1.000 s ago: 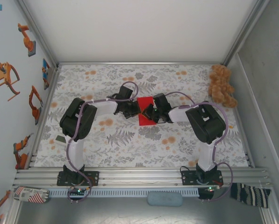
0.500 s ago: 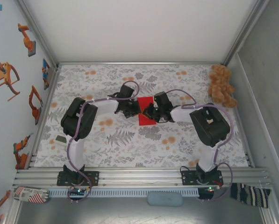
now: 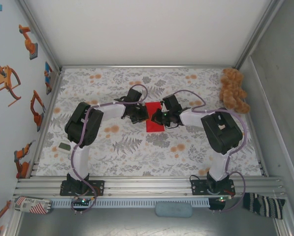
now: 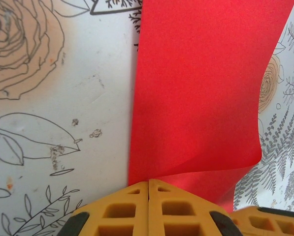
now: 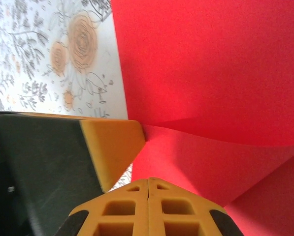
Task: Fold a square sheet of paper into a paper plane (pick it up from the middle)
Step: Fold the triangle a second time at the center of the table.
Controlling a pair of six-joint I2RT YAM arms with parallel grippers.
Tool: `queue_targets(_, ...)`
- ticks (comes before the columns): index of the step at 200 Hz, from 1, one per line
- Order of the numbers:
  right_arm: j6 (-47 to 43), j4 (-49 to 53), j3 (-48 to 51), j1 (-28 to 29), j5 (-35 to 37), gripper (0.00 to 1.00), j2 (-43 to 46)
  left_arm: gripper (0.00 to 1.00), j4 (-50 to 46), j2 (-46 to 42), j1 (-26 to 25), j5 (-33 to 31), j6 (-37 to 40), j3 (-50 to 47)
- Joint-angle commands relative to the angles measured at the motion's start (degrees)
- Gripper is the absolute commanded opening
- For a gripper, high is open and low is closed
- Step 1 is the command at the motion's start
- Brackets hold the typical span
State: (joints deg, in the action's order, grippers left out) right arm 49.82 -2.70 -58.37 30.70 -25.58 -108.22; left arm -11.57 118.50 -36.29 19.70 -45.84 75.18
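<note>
- Both arms lean inward with elbows out, and their wrists nearly meet at the middle of the worktop [image 3: 137, 152].
- The left end effector [image 4: 148, 183] has its ribbed yellow fingers pressed together, pinching a lifted edge of the sheet [image 4: 201, 88].
- The right end effector [image 5: 147, 181] is likewise clamped on a raised fold of the sheet.
- The sheet lies mid-worktop between them. It is bright red, matte and mostly flat, with the gripped part curling up off the floral surface.
- A brown plush teddy [image 3: 234, 91] sits at the far right corner.
</note>
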Motion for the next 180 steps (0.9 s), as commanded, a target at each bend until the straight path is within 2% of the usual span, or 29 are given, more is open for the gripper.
queue_targets(1, -2.22, 1.75, -1.76, -0.89, -0.61, 0.0, -1.45, 0.0, -4.91, 3.21, -0.11, -1.75, 1.64, -0.13)
queue_targets(106, -1.7, 2.08, 3.81, -2.56, 2.54, 0.0, -3.64, 0.0, -7.34, 2.91, 0.03, -2.36, 2.81, 2.98)
queue_targets(145, -0.12, 1.91, 4.93, -2.75, 2.91, 0.0, -4.68, 0.04, -7.15, -1.86, -0.13, -0.25, 3.36, 6.12)
queue_targets(180, 0.71, 2.17, 5.02, -2.81, 2.82, 0.0, -5.21, 0.1, -2.79, -7.14, -1.24, 1.21, -0.01, 1.15)
